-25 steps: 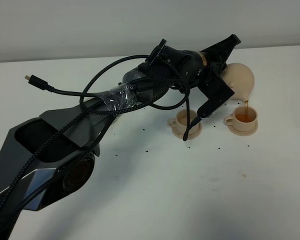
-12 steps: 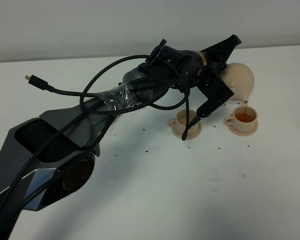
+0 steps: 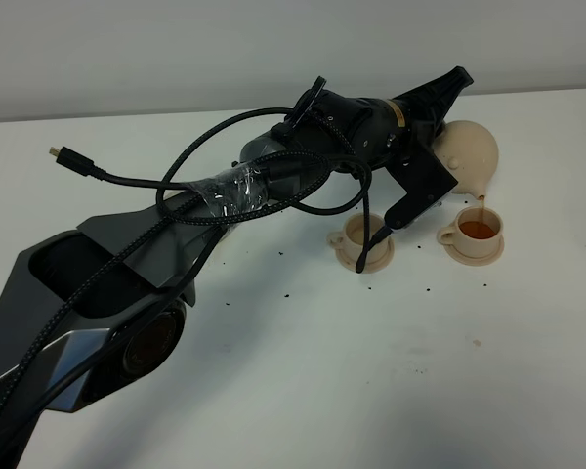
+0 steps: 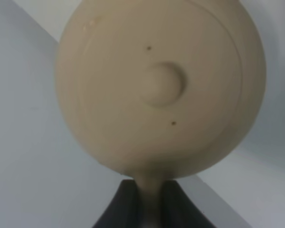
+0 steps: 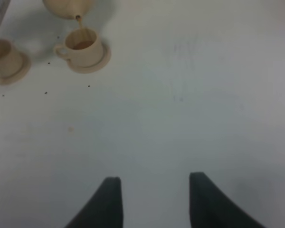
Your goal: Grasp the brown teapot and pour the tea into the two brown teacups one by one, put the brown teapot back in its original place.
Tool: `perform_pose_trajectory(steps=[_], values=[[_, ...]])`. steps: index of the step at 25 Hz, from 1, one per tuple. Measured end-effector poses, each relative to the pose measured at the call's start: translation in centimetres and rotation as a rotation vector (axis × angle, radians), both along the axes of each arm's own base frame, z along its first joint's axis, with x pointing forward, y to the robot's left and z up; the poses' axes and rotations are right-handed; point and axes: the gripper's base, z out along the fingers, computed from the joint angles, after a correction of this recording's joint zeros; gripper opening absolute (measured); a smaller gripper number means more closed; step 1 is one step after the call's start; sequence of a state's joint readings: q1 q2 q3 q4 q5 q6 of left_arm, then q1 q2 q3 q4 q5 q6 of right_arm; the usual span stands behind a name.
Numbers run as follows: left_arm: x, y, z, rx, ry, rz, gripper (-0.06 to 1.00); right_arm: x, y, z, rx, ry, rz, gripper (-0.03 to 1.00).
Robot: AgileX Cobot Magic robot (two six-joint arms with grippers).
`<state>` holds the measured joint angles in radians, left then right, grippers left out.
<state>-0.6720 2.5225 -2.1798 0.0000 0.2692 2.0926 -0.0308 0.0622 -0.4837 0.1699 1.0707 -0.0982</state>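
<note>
Two teacups (image 3: pixel 480 229) (image 3: pixel 355 234), black cable (image 3: pixel 370 210) dangling across one, left gripper (image 4: pixel 149 192) pinching the tilted teapot (image 4: pixel 156 90), right gripper (image 5: pixel 154 178) spread apart

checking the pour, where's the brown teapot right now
In the exterior high view the brown teapot hangs tilted at the right, held by the left gripper, its spout just above the right-hand teacup.
</note>
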Motion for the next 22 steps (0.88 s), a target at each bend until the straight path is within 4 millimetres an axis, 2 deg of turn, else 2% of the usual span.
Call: perform_pose_trajectory(steps=[22], values=[[0.06, -0.01, 0.08, 0.015, -0.025, -0.009, 0.13, 0.0, 0.0, 0.0, 0.0, 0.0, 0.0, 0.34]])
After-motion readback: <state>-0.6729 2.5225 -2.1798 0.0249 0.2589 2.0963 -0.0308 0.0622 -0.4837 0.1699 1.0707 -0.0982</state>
